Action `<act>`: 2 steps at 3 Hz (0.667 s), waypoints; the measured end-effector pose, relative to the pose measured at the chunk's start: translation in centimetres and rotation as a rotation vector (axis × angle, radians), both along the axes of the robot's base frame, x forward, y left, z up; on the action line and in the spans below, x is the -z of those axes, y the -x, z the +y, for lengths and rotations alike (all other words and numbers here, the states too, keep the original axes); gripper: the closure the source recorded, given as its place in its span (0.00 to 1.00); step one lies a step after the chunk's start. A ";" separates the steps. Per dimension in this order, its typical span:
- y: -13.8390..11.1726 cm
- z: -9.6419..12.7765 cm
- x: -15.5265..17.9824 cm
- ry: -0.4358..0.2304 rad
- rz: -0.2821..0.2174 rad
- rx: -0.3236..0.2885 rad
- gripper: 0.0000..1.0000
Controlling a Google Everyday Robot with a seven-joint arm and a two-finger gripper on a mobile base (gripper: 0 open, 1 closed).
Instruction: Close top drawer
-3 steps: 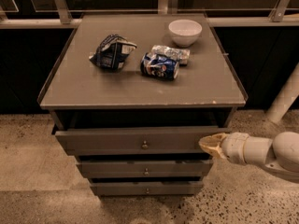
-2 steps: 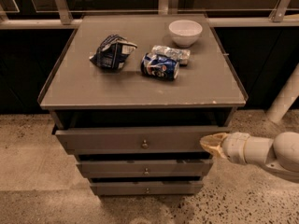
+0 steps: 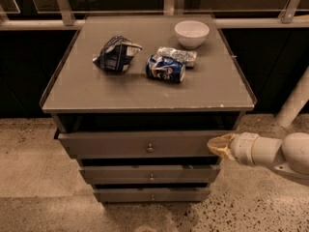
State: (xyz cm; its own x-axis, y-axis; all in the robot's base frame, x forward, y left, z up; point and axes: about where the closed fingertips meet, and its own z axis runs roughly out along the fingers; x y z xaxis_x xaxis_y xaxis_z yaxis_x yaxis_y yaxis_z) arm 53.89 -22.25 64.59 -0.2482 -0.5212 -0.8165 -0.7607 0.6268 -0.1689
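Sitting by top drawer (image 3: 120, 144): gripper (image 3: 215, 146); bowl (image 3: 191, 34), can (image 3: 165, 68) above.

The top drawer (image 3: 116, 144) stands partly pulled out under the table (image 3: 87, 93). The gripper (image 3: 218, 146) sits at the right end of its front panel.

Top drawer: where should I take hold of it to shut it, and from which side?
Probably the small round knob at the front centre of the top drawer, approached straight from the front: the panel is flat, and the knob is its only protruding part. The pincer is at the panel's right end, so shift it left.
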 end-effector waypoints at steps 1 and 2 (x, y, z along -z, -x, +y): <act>-0.1 -0.5 -0.4 0.026 -0.007 0.011 1.00; 1.7 -0.8 -1.2 0.086 -0.008 0.060 1.00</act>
State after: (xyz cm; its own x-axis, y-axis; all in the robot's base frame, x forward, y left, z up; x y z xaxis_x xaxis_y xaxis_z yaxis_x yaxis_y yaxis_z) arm 52.24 -23.10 65.79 -0.2742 -0.5741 -0.7715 -0.7207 0.6539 -0.2304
